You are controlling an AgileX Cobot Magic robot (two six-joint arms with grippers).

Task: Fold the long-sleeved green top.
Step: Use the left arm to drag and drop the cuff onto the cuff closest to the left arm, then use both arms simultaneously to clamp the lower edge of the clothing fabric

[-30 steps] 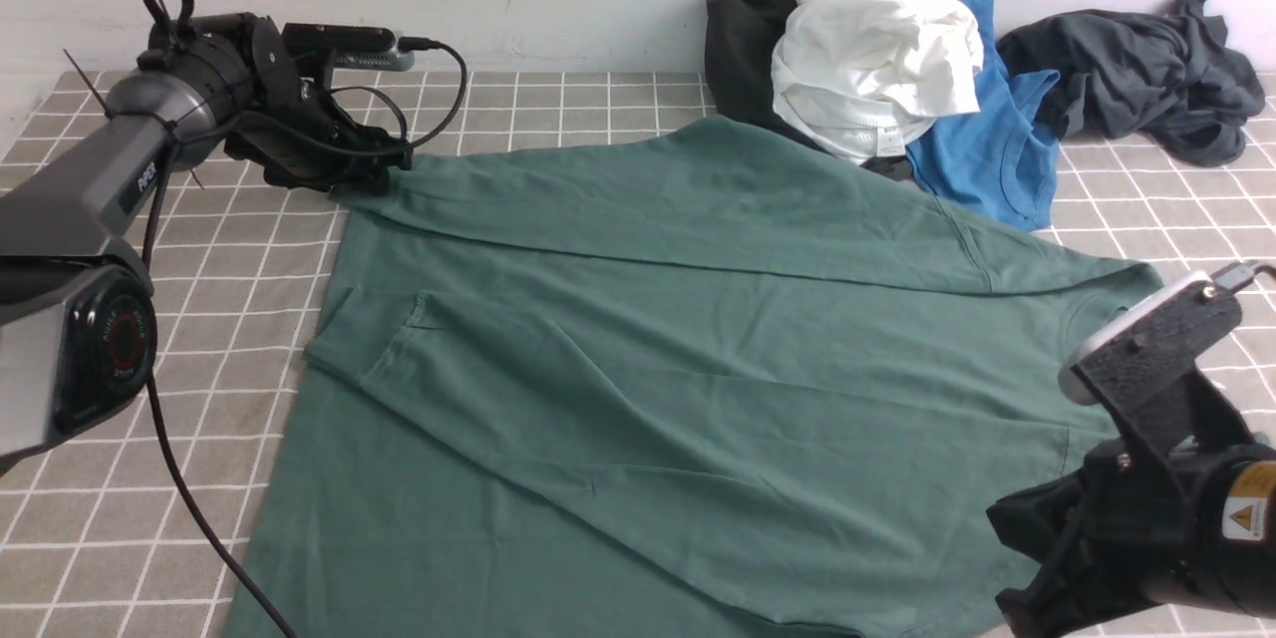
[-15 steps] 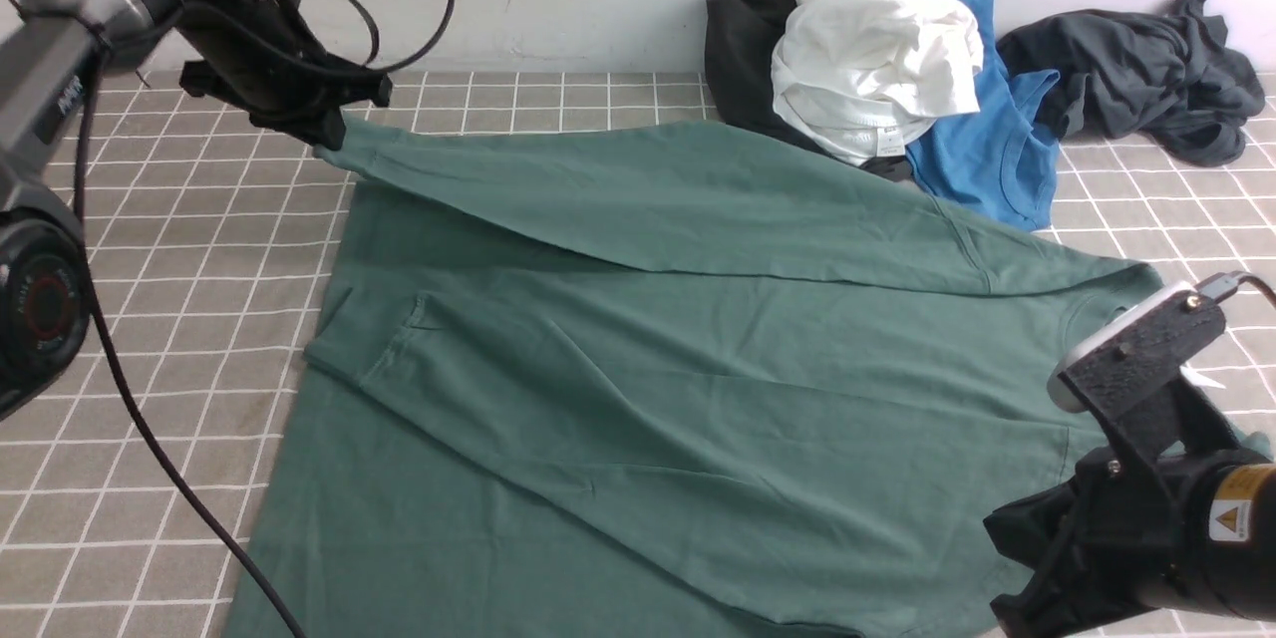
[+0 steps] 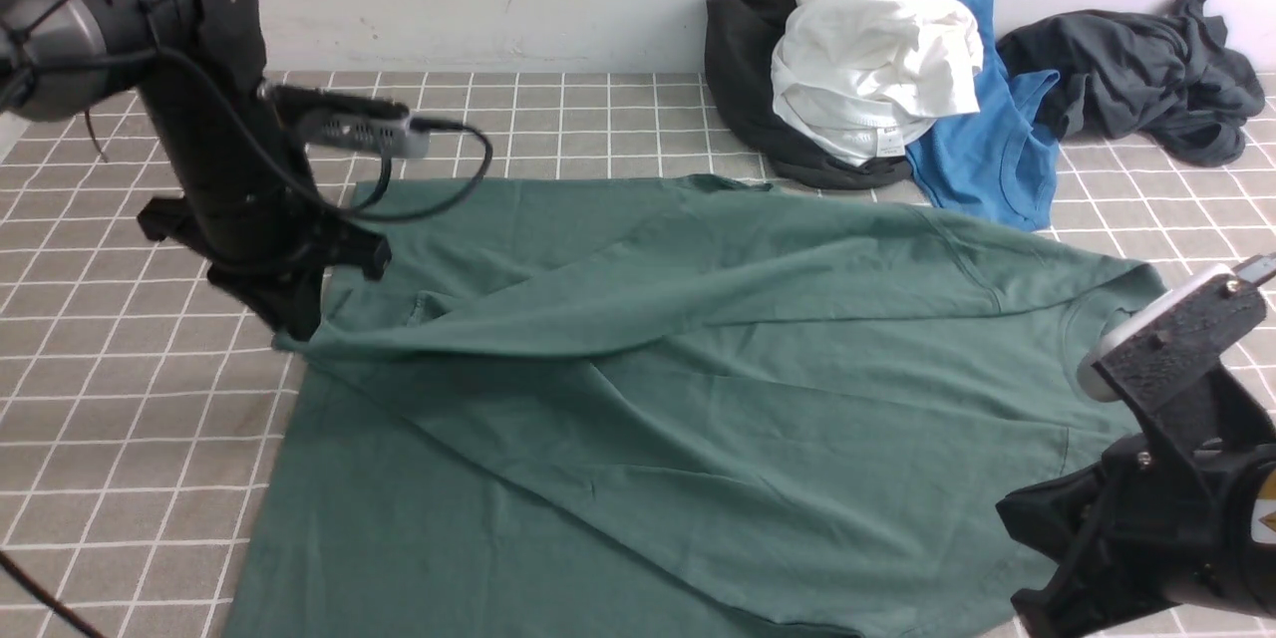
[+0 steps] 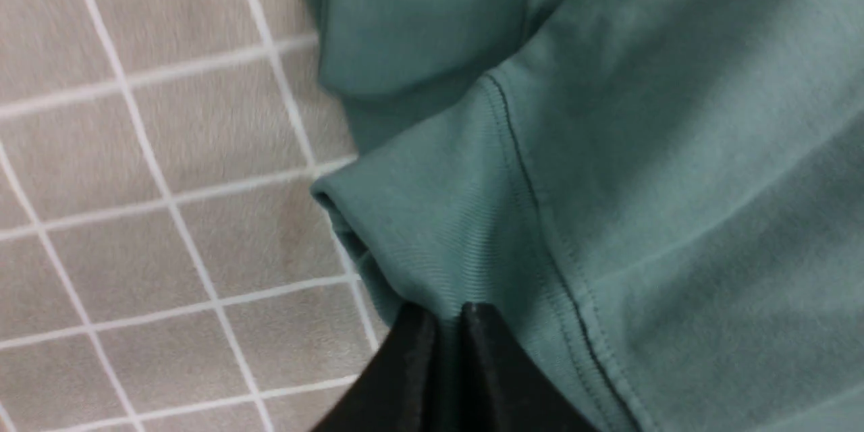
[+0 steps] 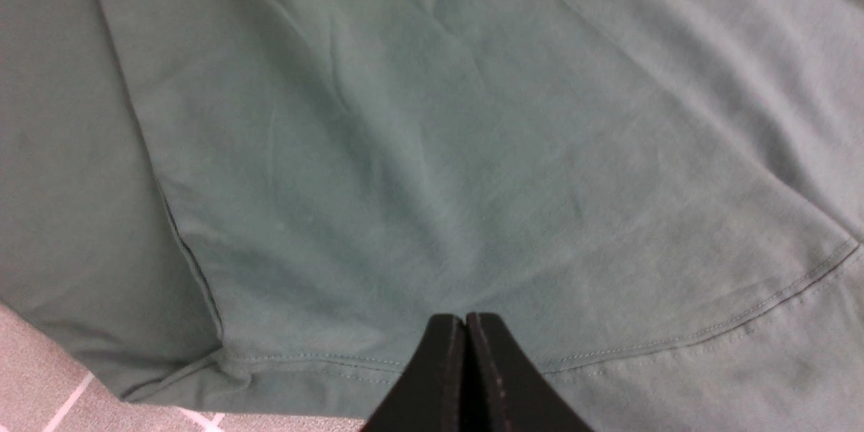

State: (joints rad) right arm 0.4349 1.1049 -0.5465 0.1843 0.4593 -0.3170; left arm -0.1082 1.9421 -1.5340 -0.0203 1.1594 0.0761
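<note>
The green long-sleeved top [image 3: 718, 419] lies spread over the middle of the tabletop, dark green and lightly creased. Its collar points toward the right edge and its hem toward the left. One sleeve lies folded across the body. The other runs leftward, its ribbed cuff [image 4: 432, 229] pinched in the left gripper [image 3: 299, 327].

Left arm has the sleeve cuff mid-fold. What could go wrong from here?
The left end effector grips only a small bit of cuff, so the sleeve may slip out. The green top is creased under the lifted sleeve; wrinkles could get folded in. The right end effector is shut, but it holds no cloth.
</note>
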